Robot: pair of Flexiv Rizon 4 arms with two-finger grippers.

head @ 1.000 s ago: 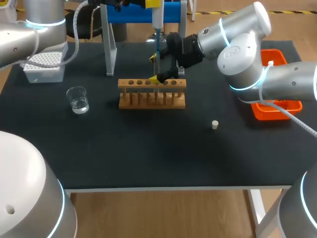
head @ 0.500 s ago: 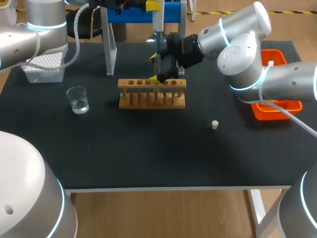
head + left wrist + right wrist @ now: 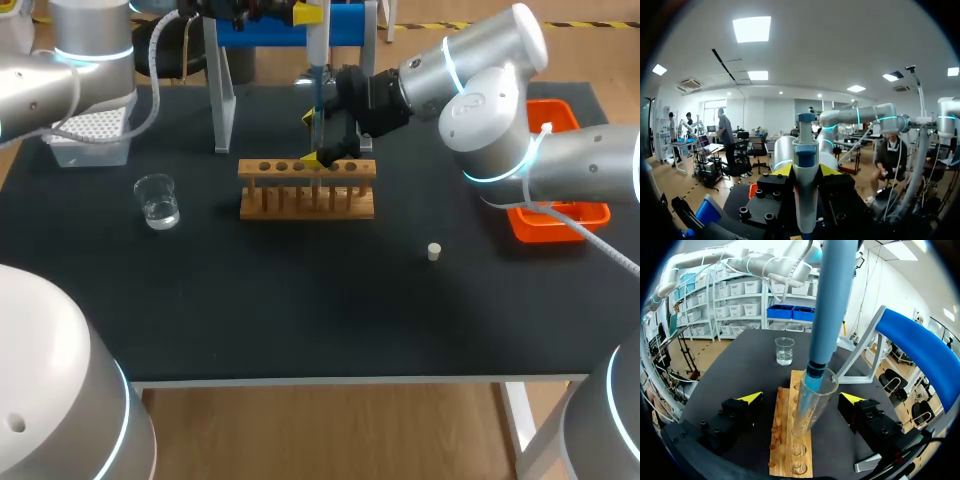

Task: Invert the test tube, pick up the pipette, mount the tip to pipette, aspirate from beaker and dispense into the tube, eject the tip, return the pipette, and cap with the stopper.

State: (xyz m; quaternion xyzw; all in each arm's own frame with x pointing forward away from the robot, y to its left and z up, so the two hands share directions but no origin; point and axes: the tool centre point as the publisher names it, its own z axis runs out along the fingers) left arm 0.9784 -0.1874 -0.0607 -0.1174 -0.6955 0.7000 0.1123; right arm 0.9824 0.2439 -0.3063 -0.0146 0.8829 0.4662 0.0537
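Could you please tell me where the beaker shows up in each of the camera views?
Head view: the beaker stands on the table, left of the wooden rack.
Left wrist view: not in it.
Right wrist view: the beaker stands beyond the wooden rack's far end.
Shared landmark: the wooden rack, in head and right wrist views.

No writing, numbers, labels or signs can be read in any view. The pipette (image 3: 806, 190), the beaker (image 3: 157, 201) and the wooden rack (image 3: 307, 189) show no legible print; any marks on the beaker are too small to read.
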